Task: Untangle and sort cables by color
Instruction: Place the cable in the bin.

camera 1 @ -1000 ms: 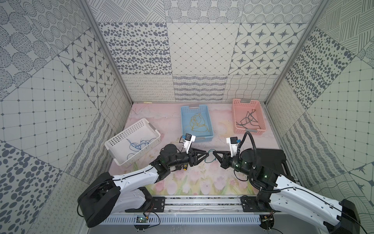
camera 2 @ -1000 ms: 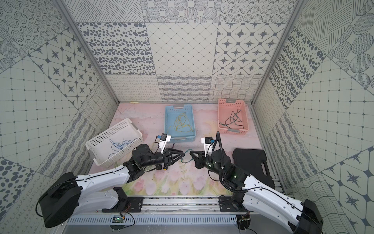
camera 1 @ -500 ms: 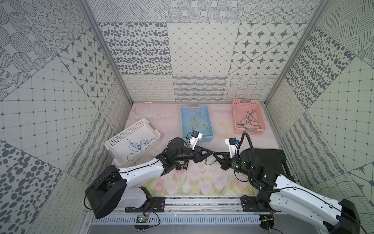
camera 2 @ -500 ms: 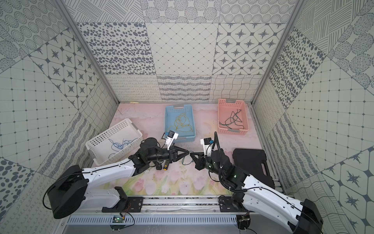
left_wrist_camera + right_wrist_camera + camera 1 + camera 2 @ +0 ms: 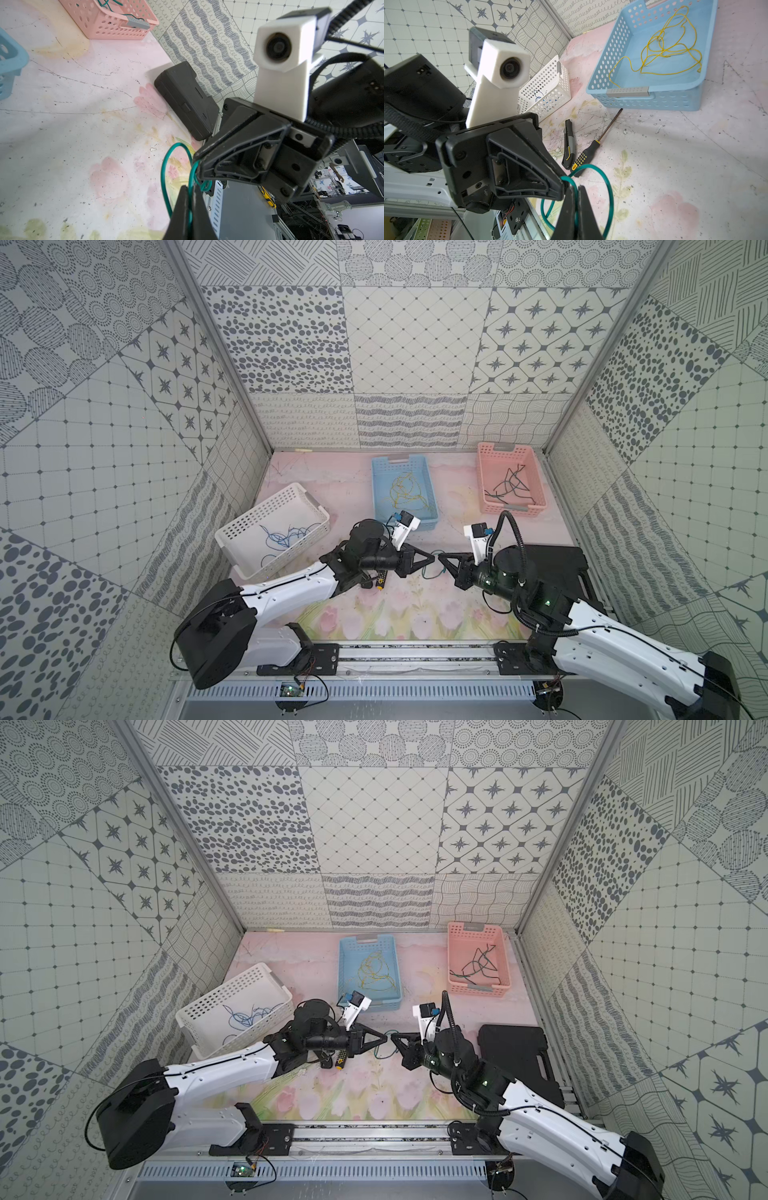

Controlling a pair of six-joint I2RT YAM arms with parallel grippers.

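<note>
Over the middle of the mat my left gripper (image 5: 432, 559) and right gripper (image 5: 441, 558) meet tip to tip. Both are shut on one thin green cable (image 5: 609, 191), each pinching a strand of it. In the left wrist view the cable (image 5: 164, 176) loops out from my left gripper (image 5: 190, 199) beside the other arm's fingertips (image 5: 199, 158). Blue cables (image 5: 282, 537) lie in the white basket (image 5: 291, 489). The blue basket (image 5: 377, 489) holds yellow cables (image 5: 405, 491), and the pink basket (image 5: 482, 481) holds dark cables (image 5: 509, 485).
A black-and-yellow screwdriver (image 5: 583, 158) and a utility knife (image 5: 568, 145) lie on the mat under the left arm's wrist. A black case (image 5: 552, 568) sits against the right wall. The white basket is tipped against the left wall.
My left gripper has moved right, up to the right gripper's tips, and has shut on the green cable. The right arm has hardly moved and stays shut.
</note>
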